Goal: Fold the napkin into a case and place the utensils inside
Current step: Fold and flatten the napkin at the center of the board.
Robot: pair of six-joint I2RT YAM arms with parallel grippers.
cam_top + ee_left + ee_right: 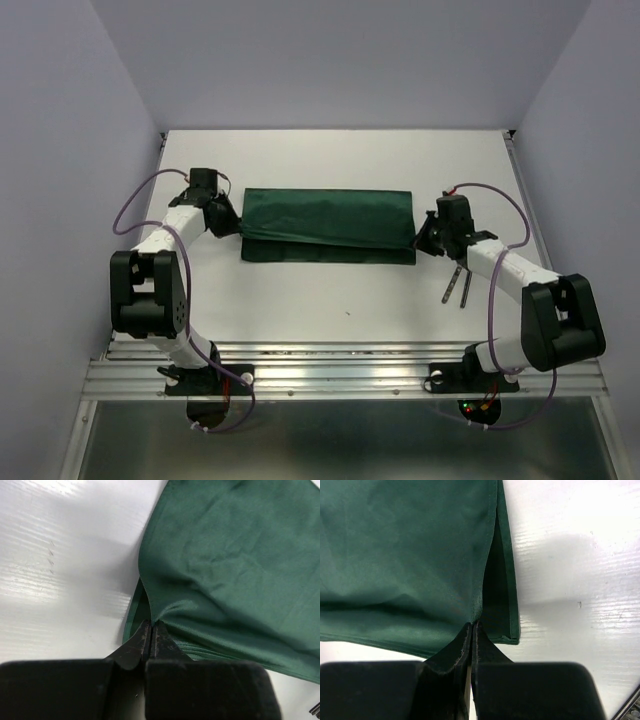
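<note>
Napkin between left pincer, right pincer

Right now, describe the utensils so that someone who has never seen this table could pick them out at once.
Start at the white table and find the dark green napkin folded across its middle. Just past the napkin's right end, beside the right arm, lie the utensils. They are the only two slim, stick-like pieces, side by side on the bare tabletop.
</note>
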